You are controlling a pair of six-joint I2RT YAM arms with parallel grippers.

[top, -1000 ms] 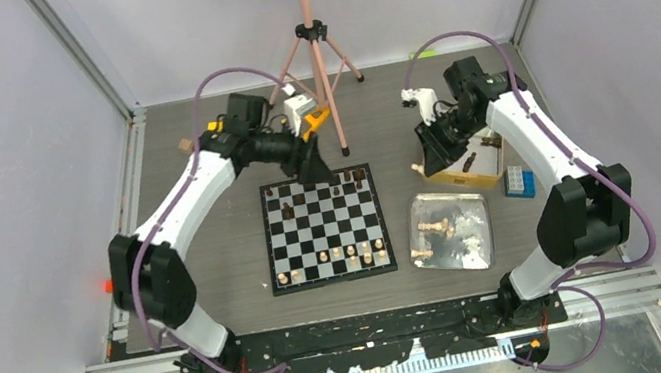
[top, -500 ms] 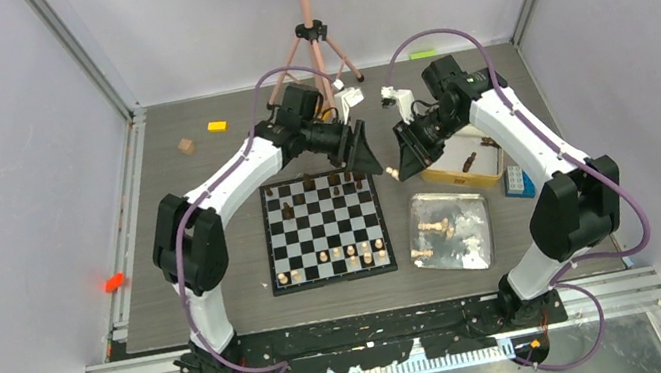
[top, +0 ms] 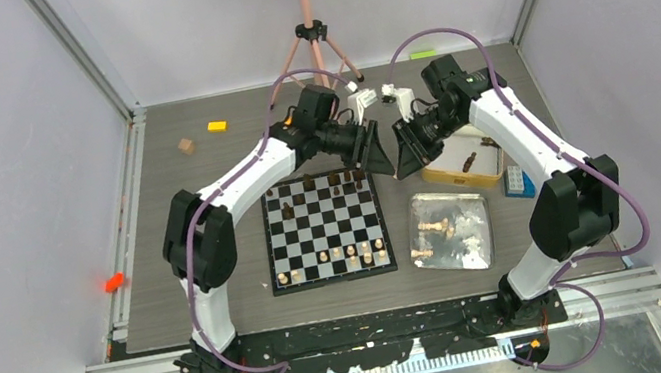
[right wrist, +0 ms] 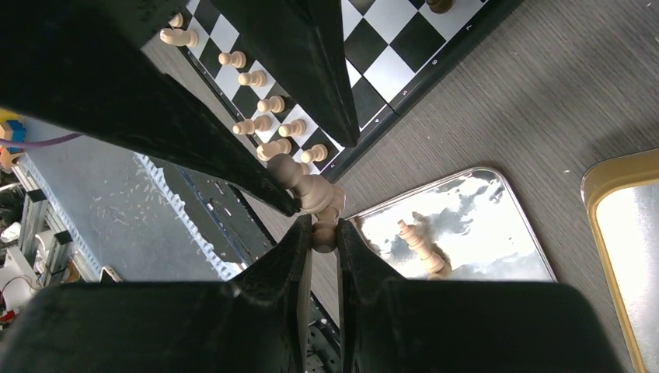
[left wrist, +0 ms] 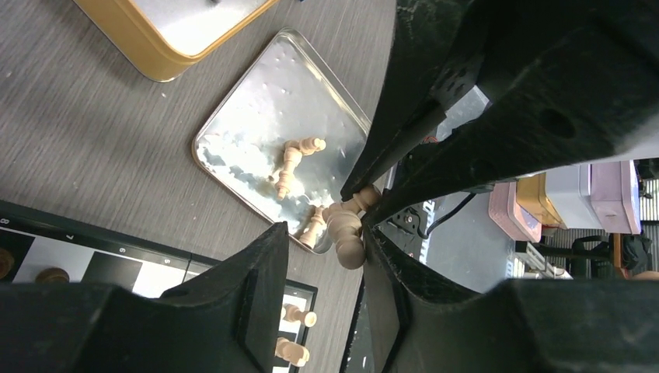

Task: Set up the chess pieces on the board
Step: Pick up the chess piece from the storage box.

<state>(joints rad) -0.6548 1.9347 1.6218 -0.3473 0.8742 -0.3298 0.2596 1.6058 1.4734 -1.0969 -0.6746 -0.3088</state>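
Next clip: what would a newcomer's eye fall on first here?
The left claw and right claw meet tip to tip by the chessboard's far right corner. The right claw is shut on a light tan chess piece, and the left claw's open jaws stand around that same piece. Beside the board, a silver tray holds more light pieces lying on their sides.

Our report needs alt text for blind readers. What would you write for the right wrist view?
The right gripper pinches one end of a light tan chess piece, while the left gripper straddles the other end with fingers open. Behind lie the chessboard with light pawns and a silver tray.
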